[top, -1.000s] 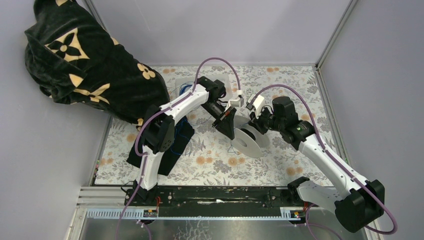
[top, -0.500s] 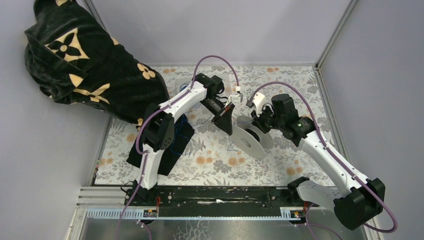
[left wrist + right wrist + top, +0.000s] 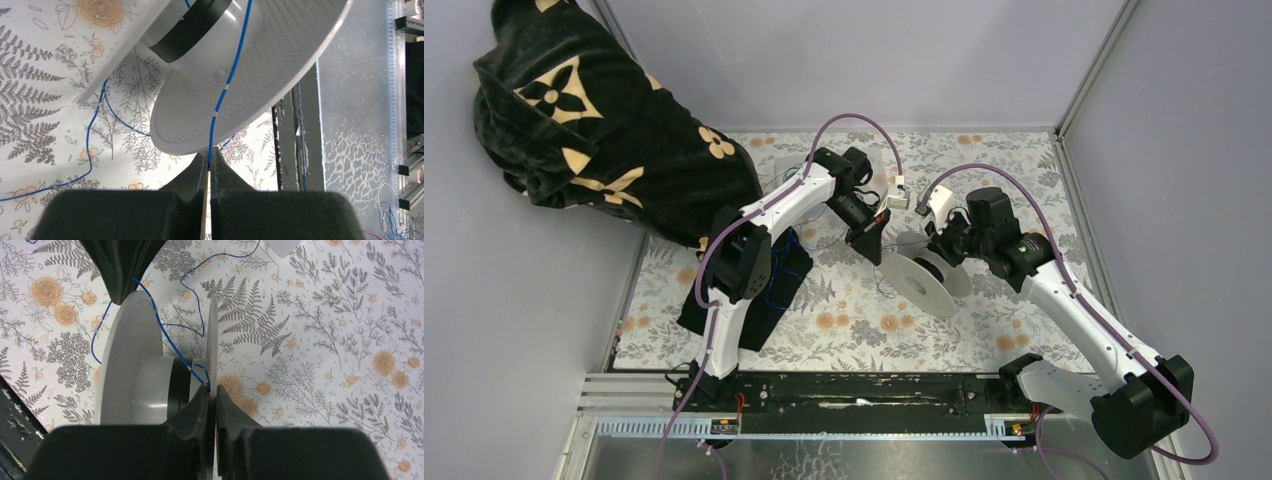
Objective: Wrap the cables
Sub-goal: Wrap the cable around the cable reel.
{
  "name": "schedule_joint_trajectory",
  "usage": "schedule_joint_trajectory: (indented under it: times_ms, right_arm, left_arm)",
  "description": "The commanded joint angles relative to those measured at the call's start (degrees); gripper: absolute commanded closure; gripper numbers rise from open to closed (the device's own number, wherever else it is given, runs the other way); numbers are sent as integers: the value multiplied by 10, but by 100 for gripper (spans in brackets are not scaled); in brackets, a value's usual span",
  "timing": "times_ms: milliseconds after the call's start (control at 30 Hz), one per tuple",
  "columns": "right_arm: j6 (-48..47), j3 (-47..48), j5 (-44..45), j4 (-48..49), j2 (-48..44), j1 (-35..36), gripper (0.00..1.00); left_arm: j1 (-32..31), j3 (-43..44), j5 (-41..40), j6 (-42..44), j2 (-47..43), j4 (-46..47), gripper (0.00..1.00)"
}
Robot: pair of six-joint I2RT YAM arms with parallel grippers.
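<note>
Watching from beside the rig, I see the left gripper [image 3: 209, 156] pinched shut on the cable [image 3: 229, 80], a hair-fine blue strand. It runs from the fingertips across above the white spool [image 3: 260, 75] to the right gripper's fingertips. The rest trails in loose curves on the floral tablecloth [image 3: 325, 340]. The right gripper [image 3: 212, 390] is shut on the strand beside the spool's other flange, and the spool stands on the table.

The danger, to my eye, is the strand itself. It spans between the two grippers, so a hard pull from the left arm could snap it or drag it out of the pinch. A slack moment could let a turn slip off the hub, and the loose length on the cloth looks ready to snag or knot as it is drawn in.

Compared with a second ago, the left gripper has drawn back a little towards the far left, standing just off the spool's rim instead of overlapping it. The spool has shifted only slightly.
</note>
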Motion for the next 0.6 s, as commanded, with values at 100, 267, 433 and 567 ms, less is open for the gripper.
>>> schedule_joint_trajectory:
  times_ms: [100,267,433,567]
  right_arm:
    - [-2,15,-30,-13,21,3,97]
    - [14,12,-32,-2,26,3,88]
    - [25,10,-43,8,28,2,78]
    - [32,13,-50,10,30,3,71]
  left_arm:
    - [-5,-8,-37,-21,-29,39,100]
    - [-7,-11,-40,-20,-33,45,100]
    - [-9,-12,-46,-15,-35,46,100]
    - [-13,-14,-53,-12,-35,46,100]
